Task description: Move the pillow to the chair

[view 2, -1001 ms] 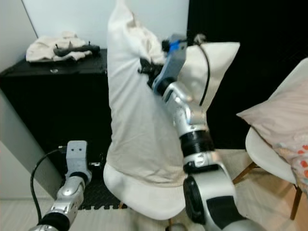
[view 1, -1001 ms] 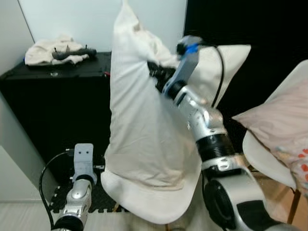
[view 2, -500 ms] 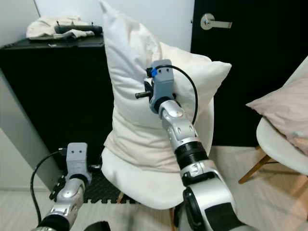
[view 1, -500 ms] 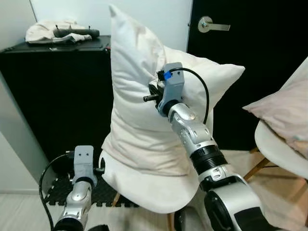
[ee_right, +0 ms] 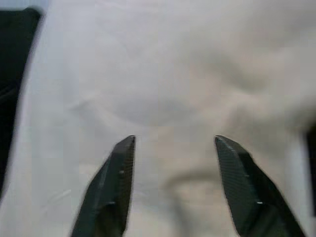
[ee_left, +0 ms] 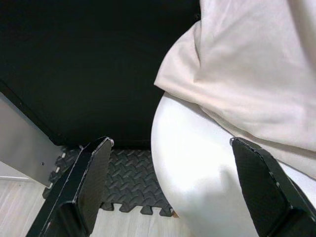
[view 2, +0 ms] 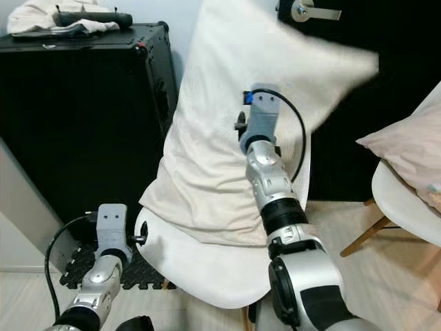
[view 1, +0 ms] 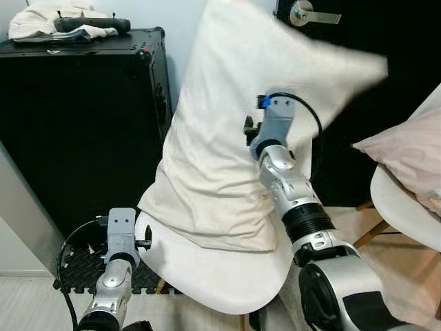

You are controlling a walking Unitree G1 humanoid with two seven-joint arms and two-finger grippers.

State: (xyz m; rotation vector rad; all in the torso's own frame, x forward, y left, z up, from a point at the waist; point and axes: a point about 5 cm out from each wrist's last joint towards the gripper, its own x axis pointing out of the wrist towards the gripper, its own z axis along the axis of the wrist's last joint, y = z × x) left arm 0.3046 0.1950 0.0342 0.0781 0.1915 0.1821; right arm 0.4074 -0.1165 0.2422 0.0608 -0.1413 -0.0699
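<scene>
At frame centre the large cream fabric pillow (view 1: 227, 138) stands on the white moulded chair (view 1: 213, 265) — soft, light, floppy, best pinched at a corner — right end effector (ee_right: 170, 185) spread wide against it.

Even, soft indoor light with no glare. The pillow (view 1: 227, 131) smears with motion blur at upper right, and the right wrist view is soft throughout. The black cabinet (view 1: 76, 131) at left stays featureless dark.
</scene>
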